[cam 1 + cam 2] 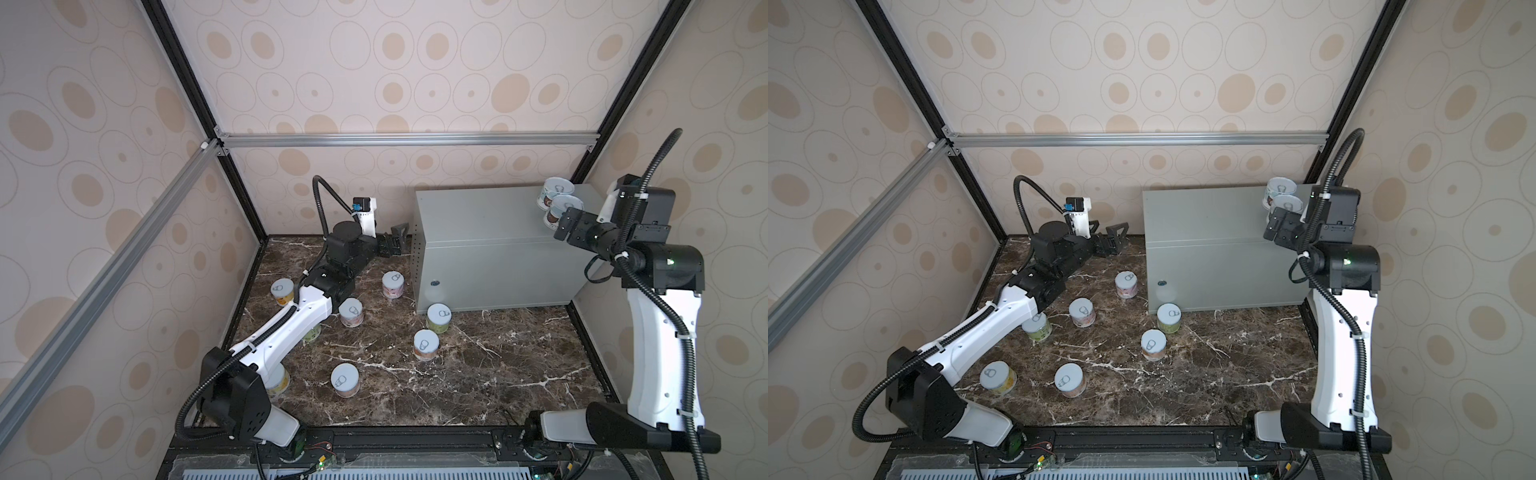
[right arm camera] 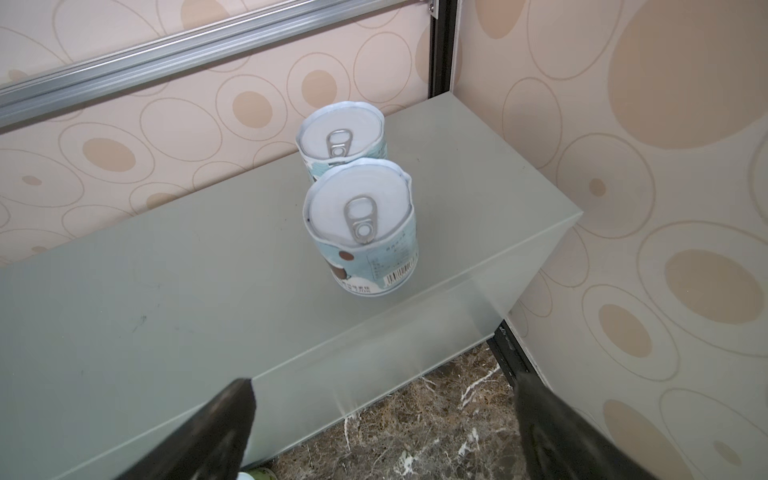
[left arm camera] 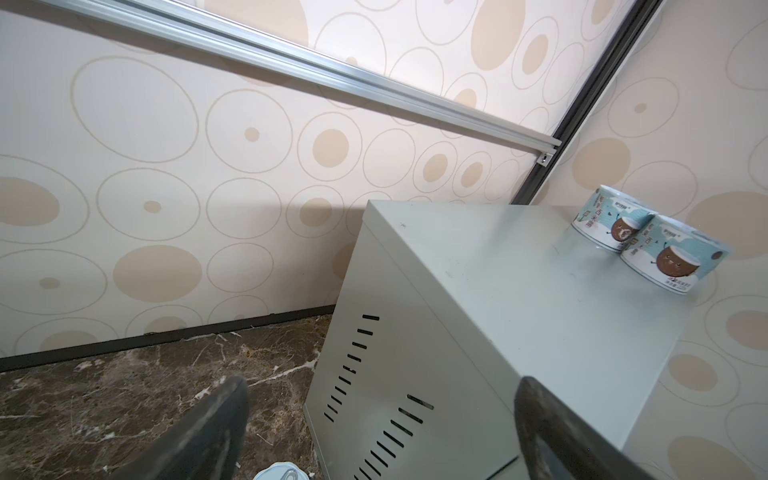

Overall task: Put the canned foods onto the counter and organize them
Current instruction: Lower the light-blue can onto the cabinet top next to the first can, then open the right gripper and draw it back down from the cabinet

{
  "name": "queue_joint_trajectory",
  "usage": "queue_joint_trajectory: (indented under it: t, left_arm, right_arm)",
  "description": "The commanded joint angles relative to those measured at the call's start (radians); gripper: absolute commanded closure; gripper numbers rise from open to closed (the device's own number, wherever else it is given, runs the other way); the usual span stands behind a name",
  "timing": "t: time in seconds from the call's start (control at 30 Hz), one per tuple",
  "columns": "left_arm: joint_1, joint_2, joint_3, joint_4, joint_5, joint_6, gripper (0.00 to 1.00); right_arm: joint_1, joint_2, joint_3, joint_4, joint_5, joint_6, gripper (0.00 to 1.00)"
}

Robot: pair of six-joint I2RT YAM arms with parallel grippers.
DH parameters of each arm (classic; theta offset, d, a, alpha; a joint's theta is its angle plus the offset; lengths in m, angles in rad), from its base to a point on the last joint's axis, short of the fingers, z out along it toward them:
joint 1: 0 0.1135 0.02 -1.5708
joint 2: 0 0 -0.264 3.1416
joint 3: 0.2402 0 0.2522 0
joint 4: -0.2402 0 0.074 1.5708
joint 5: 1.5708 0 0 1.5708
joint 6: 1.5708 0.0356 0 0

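Two light-blue cans stand touching on the far right of the grey counter (image 1: 478, 216) top: the rear can (image 1: 555, 190) (image 2: 340, 137) and the front can (image 1: 564, 208) (image 2: 361, 220). My right gripper (image 1: 560, 227) (image 2: 382, 415) hovers just in front of them at the counter's front edge, open and empty. Several more cans stand upright on the dark marble floor, among them a pink one (image 1: 392, 284), a green one (image 1: 438, 318) and an orange one (image 1: 426, 345). My left gripper (image 1: 397, 239) (image 3: 382, 419) is open and empty, raised beside the counter's perforated left side.
The left arm reaches over the floor and partly hides a green can (image 1: 311, 332) and a yellow can (image 1: 279, 382). Another yellow can (image 1: 282, 291) stands by the left wall. Patterned walls close three sides. A black rail (image 1: 415, 440) runs along the front.
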Motion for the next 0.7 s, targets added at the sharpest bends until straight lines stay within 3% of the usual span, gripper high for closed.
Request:
queue_joint_trajectory:
  t: [0.0,0.13,0.2,0.4,0.67]
  left_arm:
    - [0.008,-0.043,-0.037,-0.010,0.018,-0.029,0.01]
    - [0.008,-0.062,-0.071,-0.011,0.028,-0.043,0.01]
    - [0.008,-0.066,-0.083,-0.013,0.030,-0.048,0.01]
    - [0.008,-0.086,-0.139,-0.049,0.026,-0.048,0.01]
    - [0.008,-0.134,-0.242,-0.113,0.011,-0.063,0.01]
  right_arm:
    - [-0.005,-0.042,-0.075,0.007,-0.006,-0.011,0.07]
    - [-0.005,-0.064,-0.142,0.033,-0.020,0.017,0.33]
    - [-0.005,-0.059,-0.157,0.036,-0.064,0.031,0.36]
    - [0.010,-0.108,-0.306,0.105,-0.151,0.040,0.27]
    - [0.171,-0.220,-0.485,0.155,-0.034,-0.010,0.15]
